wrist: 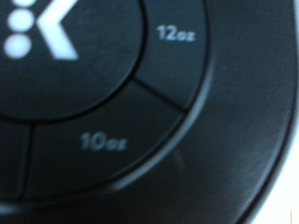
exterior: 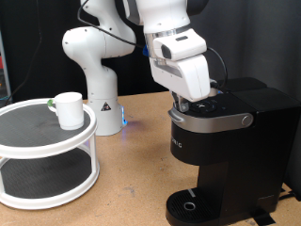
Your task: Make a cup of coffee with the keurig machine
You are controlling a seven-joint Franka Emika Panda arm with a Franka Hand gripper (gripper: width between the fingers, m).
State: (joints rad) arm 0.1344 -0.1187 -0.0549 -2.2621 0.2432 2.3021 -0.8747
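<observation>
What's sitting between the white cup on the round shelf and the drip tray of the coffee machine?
Nothing visible: the wooden table between the cup and the keurig machine's drip tray looks bare. The pincer is down on the machine's top buttons.

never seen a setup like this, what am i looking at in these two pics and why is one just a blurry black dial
The white jointed thing is a robot arm. The exterior view is taken from a camera standing off the arm. In it the arm's tool is down on top of the keurig machine, a black coffee maker on the wooden table. The fingers are partly hidden, and nothing shows as held. The cup, a white mug, stands on the top shelf of a round white two-tier stand at the exterior view's left. The blurry picture comes from a camera on the arm's hand, very close to the machine's buttons: you can read 10oz and 12oz.
</observation>
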